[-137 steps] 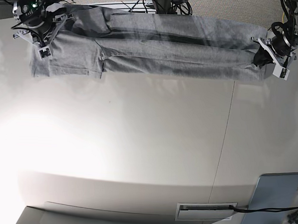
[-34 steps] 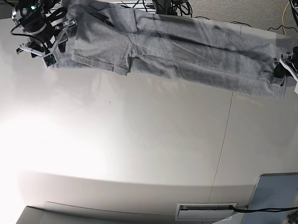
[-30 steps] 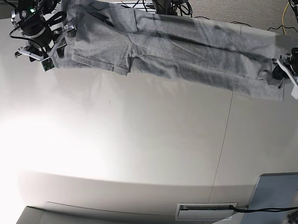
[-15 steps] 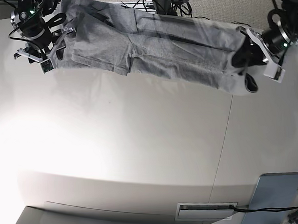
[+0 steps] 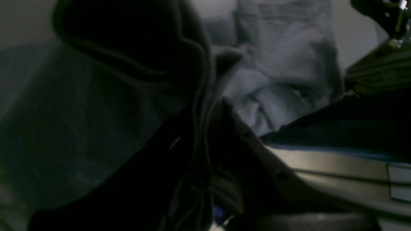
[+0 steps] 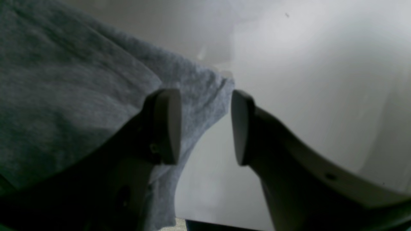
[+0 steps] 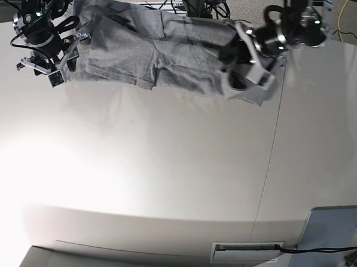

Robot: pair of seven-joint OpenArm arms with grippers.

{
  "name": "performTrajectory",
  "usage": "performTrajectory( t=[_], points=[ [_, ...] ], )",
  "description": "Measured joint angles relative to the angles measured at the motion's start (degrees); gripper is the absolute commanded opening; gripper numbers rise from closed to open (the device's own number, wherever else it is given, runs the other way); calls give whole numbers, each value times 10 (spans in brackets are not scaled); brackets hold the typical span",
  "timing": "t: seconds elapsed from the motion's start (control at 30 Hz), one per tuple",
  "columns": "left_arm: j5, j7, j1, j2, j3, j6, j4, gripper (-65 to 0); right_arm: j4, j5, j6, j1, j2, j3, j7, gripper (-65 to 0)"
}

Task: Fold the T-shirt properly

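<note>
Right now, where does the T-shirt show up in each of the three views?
Base: T-shirt lies along the top edge, its end carried by the left pincer.
Left wrist: grey folds upper centre, dark cloth bunched close in front.
Right wrist: fills the left half, a corner between open fingers.
Shared landmark: the white table.

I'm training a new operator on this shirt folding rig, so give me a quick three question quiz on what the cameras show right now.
1. True or false: the left gripper is shut on the T-shirt.
2. The right gripper's jaws stand: A open, B shut on cloth.
3. What flat grey-blue thing lies at the table's near corner?

Key: 1 true. 2 A. 3 the panel.
</note>
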Motion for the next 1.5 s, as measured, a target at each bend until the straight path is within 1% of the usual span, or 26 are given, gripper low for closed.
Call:
performTrajectory(
  t=[0.07, 0.17, 0.3, 0.4, 0.5, 0.57, 0.6, 0.7, 0.77, 0.8, 0.83, 0.87, 0.93, 1.0, 1.17, 1.27, 1.37, 1.43, 1.5],
  points=[
    [26, -12, 0, 0, 31, 19, -5, -650, 0, 0, 0, 0, 0, 0, 0, -394],
    [56, -32, 0, 0, 64, 32, -17, -650, 0, 0, 0, 0, 0, 0, 0, -394],
    [59, -71, 0, 0, 84, 33, -34, -650, 0, 0, 0, 0, 0, 0, 0, -394],
    [59, -71, -8, 1, 85, 33, -35, -650, 0, 0, 0, 0, 0, 0, 0, -394],
    [59, -70, -23, 17, 85, 34, -35, -650, 0, 0, 0, 0, 0, 0, 0, -394],
    [59, -58, -26, 26, 86, 25, -35, -650, 0, 0, 0, 0, 0, 0, -2, -394],
    [59, -51, -25, 25, 87, 12, -35, -650, 0, 0, 0, 0, 0, 0, -6, -394],
    [59, -48, -24, 25, 87, 12, -35, -527, 0, 0, 0, 0, 0, 0, -9, -394],
    [57, -50, -25, 25, 87, 12, -35, -466, 0, 0, 0, 0, 0, 0, -8, -394],
    [55, -52, -25, 25, 87, 4, -35, -442, 0, 0, 0, 0, 0, 0, -9, -394],
    [50, -52, -25, 25, 87, -12, -35, -426, 0, 0, 0, 0, 0, 0, -9, -394],
    [40, -51, -25, 25, 87, -25, -35, -415, 0, 0, 0, 0, 0, 0, -9, -394],
    [15, -51, -25, 25, 87, -35, -35, -413, 0, 0, 0, 0, 0, 0, -8, -394],
    [12, -52, -25, 25, 87, -45, -35, -413, 0, 0, 0, 0, 0, 0, -9, -394],
    [22, -52, -25, 25, 87, -48, -35, -414, 0, 1, 0, 0, 0, 0, -8, -394],
    [65, -57, -25, 25, 87, -48, -35, -414, 0, 46, 0, 0, 0, 0, -9, -394],
    [104, -59, -25, 24, 87, -48, -35, -414, 0, 66, 1, -15, 0, 13, -7, -394],
    [124, -64, -25, 20, 86, -48, -35, -413, 0, 94, 7, -39, 0, 50, -9, -394],
    [142, -78, -25, 18, 86, -49, -35, -414, 0, 134, 32, -64, 0, 103, -10, -394]
  ],
)
